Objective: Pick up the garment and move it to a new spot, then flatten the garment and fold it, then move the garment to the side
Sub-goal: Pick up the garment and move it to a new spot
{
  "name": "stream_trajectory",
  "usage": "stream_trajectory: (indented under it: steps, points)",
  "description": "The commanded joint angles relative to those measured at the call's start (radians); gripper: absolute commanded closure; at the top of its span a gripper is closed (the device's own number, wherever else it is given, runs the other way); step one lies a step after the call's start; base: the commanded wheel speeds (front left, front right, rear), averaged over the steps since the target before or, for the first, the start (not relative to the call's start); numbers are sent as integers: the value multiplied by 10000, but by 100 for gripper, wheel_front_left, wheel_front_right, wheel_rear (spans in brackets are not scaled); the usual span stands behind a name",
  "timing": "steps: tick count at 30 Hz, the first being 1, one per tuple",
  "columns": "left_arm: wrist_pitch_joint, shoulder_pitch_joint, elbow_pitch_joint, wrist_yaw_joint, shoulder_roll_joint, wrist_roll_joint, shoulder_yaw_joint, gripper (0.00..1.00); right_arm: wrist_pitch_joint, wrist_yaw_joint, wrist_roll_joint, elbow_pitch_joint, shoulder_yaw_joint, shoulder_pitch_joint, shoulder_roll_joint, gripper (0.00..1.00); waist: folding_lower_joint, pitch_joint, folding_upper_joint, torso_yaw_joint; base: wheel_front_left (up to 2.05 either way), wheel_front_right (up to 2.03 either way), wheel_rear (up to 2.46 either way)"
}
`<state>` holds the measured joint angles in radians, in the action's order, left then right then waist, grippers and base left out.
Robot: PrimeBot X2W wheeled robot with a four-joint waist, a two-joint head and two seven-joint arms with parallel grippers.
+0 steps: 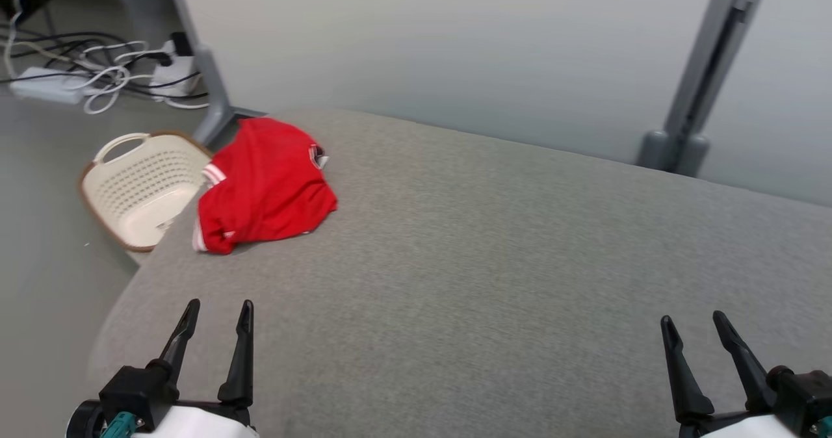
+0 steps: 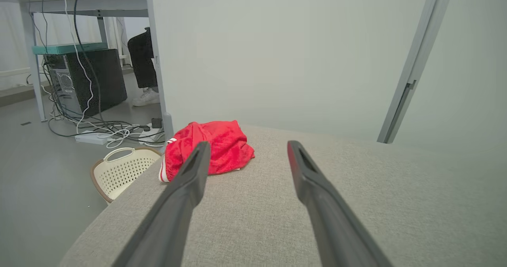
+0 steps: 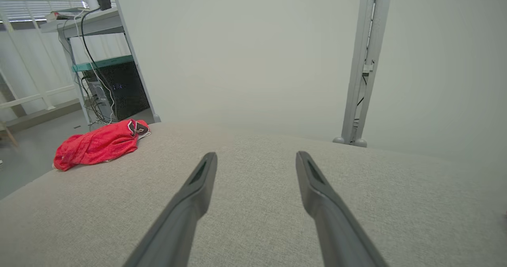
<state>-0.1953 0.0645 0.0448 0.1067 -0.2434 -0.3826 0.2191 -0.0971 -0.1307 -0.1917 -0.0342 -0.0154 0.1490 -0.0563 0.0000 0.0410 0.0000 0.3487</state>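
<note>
The garment (image 1: 265, 188) is a crumpled red shirt with white trim, lying at the far left corner of the grey fabric surface (image 1: 487, 262). It also lies ahead of the fingers in the left wrist view (image 2: 218, 148) and far to the left in the right wrist view (image 3: 97, 144). My left gripper (image 1: 219, 312) hovers open near the front left edge, well short of the garment, nothing between its fingers. At the front right my right gripper (image 1: 694, 324) stands open and empty too, far from the garment.
A cream perforated basket (image 1: 140, 188) stands on the floor just left of the garment's corner. Cables and power strips (image 1: 97, 77) lie on the floor behind it. A pale partition wall (image 1: 455, 48) with grey posts (image 1: 695, 100) backs the surface. A person's leg and shoe (image 2: 144, 77) show under a desk.
</note>
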Motion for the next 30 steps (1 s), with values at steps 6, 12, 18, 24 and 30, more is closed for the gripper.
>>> stream_trajectory:
  steps: [6,12,18,24,30]
  points:
    - [-136,7,101,57,-168,-158,-195,0,62,1,-27,-20,193,-72,2,0,0,237,0,1150,0,0,0]
    - [-258,144,66,119,-193,-225,-324,0,122,1,24,2,313,-270,4,0,0,130,0,1251,0,0,0]
    - [-317,106,137,147,-201,-239,-299,0,111,0,51,76,335,-322,-44,0,0,111,0,1273,0,0,0]
    - [-343,-27,173,123,-206,-248,-255,0,114,0,134,34,264,-313,-54,0,0,32,0,1279,0,0,0]
    - [-364,-639,446,-16,-59,-355,-172,0,256,0,260,-227,111,-381,-134,0,0,-323,0,1215,0,0,0]
